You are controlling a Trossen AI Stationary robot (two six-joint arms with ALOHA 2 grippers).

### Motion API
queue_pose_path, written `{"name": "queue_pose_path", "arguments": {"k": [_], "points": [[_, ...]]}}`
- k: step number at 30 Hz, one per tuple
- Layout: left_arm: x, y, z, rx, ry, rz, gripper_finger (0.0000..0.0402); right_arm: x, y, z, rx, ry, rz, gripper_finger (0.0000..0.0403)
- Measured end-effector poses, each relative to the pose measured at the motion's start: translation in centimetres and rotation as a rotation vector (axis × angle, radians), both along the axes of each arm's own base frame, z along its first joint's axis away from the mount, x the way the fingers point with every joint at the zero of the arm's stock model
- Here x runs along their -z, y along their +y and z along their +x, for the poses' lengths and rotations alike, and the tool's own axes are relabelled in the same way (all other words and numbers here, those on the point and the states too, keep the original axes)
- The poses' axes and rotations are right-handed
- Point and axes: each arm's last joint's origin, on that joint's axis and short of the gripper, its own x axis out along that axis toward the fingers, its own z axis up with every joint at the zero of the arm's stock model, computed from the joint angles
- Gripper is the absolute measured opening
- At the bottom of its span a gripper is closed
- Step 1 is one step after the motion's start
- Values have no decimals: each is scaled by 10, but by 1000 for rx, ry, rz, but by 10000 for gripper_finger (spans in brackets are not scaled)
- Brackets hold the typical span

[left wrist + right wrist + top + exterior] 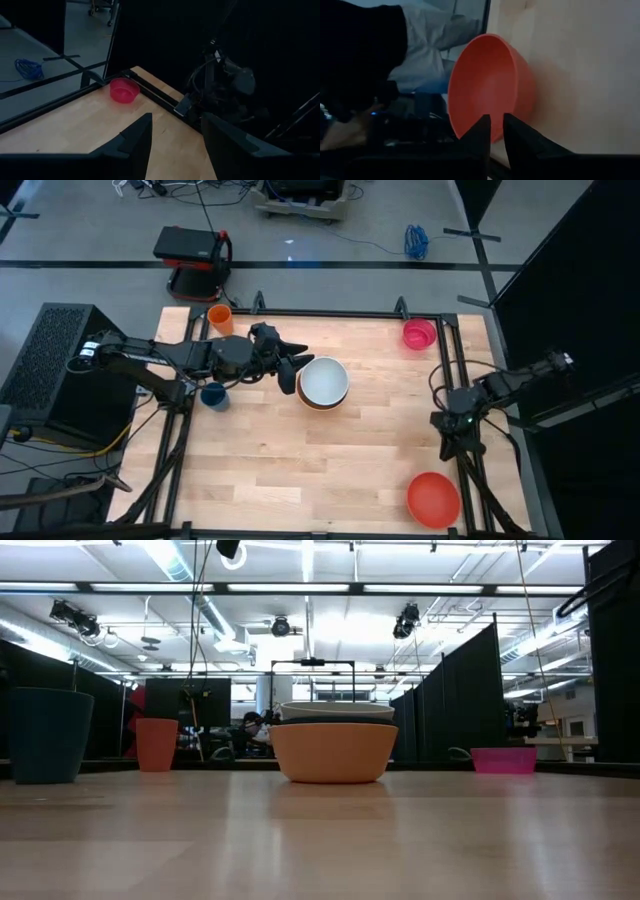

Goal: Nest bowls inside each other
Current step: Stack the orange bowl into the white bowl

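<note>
A: High view: round red plastic bowl (433,499) sits at worktop's (300,470) near right corner; right fingers (492,131) narrowly apart, empty.
B: We judge it light, stiff, slippery; pinch the rim. Left fingers (175,131) apart, empty.

table (300,470): pale wood planks, smooth, faint sheen
white bowl (323,379): smooth plastic, in the orange bowl (333,752), matt plastic
red bowl (487,82): smooth plastic, soft sheen, just beyond the right gripper's fingers (476,140)
pink bowl (124,90): slightly translucent plastic, well past the left gripper's fingers (135,142)
fingers: dark, matt
</note>
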Motion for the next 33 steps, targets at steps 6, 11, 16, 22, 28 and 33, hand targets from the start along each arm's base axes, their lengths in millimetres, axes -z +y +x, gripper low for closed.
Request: {"name": "queue_pose_path", "arguments": {"k": [6, 11, 16, 22, 28, 33], "points": [[0, 0, 0, 0, 2, 1, 158, 8, 9, 5, 19, 12, 31, 120], [0, 0, 0, 0, 4, 1, 158, 15, 17, 8, 35, 23, 64, 155], [0, 0, 0, 0, 4, 1, 158, 20, 22, 9, 41, 46, 22, 208], [0, 0, 0, 0, 4, 2, 158, 27, 30, 13, 24, 90, -31, 235], [1, 0, 0, 0, 6, 2, 158, 34, 35, 18, 37, 128, -84, 218], [1, 0, 0, 0, 8, 2, 158, 40, 39, 21, 56, 153, -129, 201]]}}
